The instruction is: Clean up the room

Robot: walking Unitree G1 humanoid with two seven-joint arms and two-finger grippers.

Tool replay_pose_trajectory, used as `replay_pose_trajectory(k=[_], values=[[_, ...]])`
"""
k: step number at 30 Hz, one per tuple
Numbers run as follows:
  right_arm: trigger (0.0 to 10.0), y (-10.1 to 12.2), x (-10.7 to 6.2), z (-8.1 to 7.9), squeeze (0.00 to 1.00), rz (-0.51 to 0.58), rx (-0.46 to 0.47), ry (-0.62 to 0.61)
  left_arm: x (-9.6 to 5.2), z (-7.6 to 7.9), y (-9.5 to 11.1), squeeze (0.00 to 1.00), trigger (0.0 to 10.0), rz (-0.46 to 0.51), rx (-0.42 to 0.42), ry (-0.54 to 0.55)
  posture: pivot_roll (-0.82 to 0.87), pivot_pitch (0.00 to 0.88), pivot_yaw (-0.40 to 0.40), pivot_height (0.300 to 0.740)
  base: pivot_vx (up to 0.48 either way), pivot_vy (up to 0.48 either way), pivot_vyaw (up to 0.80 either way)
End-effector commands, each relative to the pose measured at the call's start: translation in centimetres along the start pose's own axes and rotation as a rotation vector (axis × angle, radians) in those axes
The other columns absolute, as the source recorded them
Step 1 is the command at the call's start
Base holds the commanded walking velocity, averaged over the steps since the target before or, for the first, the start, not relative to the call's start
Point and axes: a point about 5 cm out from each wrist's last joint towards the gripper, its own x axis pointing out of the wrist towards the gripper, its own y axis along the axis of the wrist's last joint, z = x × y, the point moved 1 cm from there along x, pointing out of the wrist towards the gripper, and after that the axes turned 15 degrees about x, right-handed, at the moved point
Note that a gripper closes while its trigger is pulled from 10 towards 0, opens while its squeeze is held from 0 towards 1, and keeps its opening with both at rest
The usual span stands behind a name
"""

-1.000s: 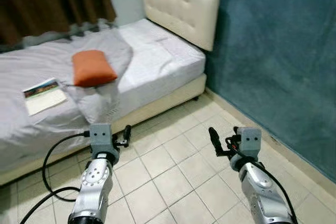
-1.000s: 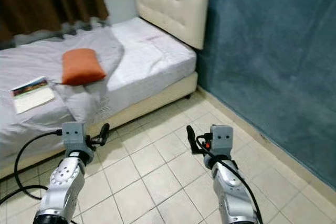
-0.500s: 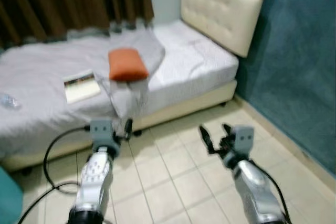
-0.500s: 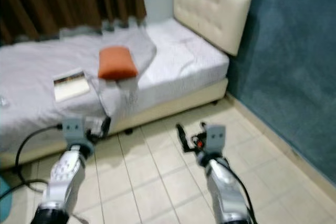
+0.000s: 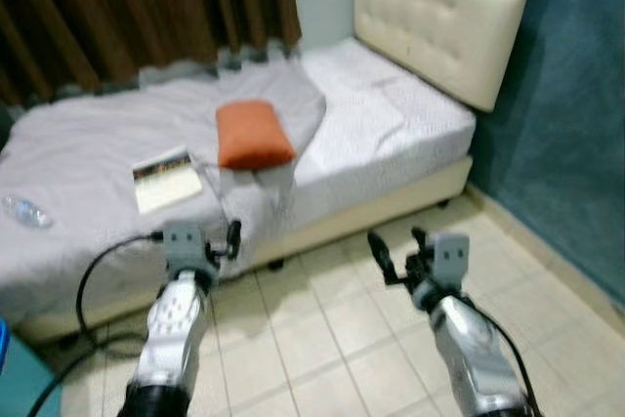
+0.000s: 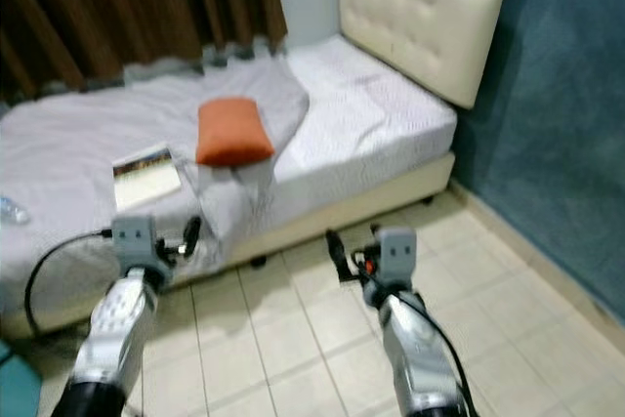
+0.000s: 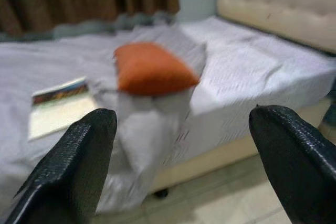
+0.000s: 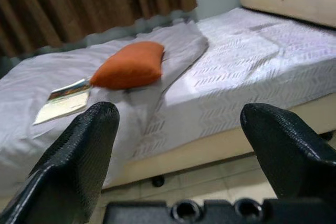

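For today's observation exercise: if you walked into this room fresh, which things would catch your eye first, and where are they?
The orange pillow stands out first, lying mid-bed on the grey blanket. Beside it, toward the robot's left, lies a book, and further that way a plastic bottle near the picture's edge. In the foreground the left gripper and right gripper are held over the tiled floor, jaws open.

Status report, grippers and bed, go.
Left gripper and right gripper open, empty, over the floor short of the bed. Orange pillow, book, bottle on the blanket. Nothing between.
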Motion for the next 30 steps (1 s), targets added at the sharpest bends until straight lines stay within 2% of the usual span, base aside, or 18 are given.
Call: replay_pose_trajectory(k=[1, 4, 6, 13, 21, 25, 27, 30], values=[[10.0, 0.4, 0.4, -0.8, 0.0, 0.029, -0.006, 0.013, -0.2, -1.4, -0.4, 0.0, 10.0, -0.009, 0.015, 0.029, -0.12, 0.0, 0.069, 0.74, 0.48, 0.0, 0.62], [10.0, 1.8, 0.5, -0.8, 0.0, 0.106, -0.128, -0.001, -0.1, -1.6, 0.0, 0.0, 10.0, 0.018, 0.016, 0.026, -0.12, 0.0, 0.068, 0.74, 0.48, 0.0, 0.21], [10.0, 2.4, 0.9, -0.6, 0.0, 0.117, -0.207, -0.043, 0.0, -1.7, 0.3, 0.0, 10.0, 0.029, 0.01, 0.031, -0.12, 0.0, 0.068, 0.74, 0.48, 0.0, 0.0], [10.0, 2.3, 1.1, -0.8, 0.0, 0.101, -0.151, -0.021, 0.0, -1.3, 0.0, 0.0, 10.0, 0.015, -0.007, 0.028, -0.13, 0.0, 0.064, 0.74, 0.48, 0.0, 0.0], [10.0, 1.1, 0.3, -0.9, 0.0, 0.056, -0.147, -0.011, -0.8, -0.9, -2.0, 0.0, 10.0, -0.054, -0.072, 0.019, -0.14, 0.006, 0.034, 0.74, 0.48, 0.0, 0.0], [10.0, 0.5, -0.3, -0.7, 0.0, 0.021, -0.149, -0.004, -1.2, -0.5, -2.5, 0.0, 10.0, -0.062, -0.067, 0.004, -0.14, 0.015, 0.022, 0.74, 0.48, 0.0, 0.0], [10.0, 0.1, -0.9, -0.1, 0.0, -0.013, -0.15, -0.006, -1.4, 0.1, -2.5, 0.0, 10.0, -0.058, -0.06, -0.007, -0.16, 0.027, -0.006, 0.74, 0.48, 0.0, 0.0], [10.0, 0.1, -0.9, 0.5, 0.0, -0.029, -0.15, -0.016, -1.3, 0.8, -2.5, 0.0, 10.0, -0.058, -0.067, -0.016, -0.16, 0.024, -0.007, 0.74, 0.48, 0.0, 0.0]])
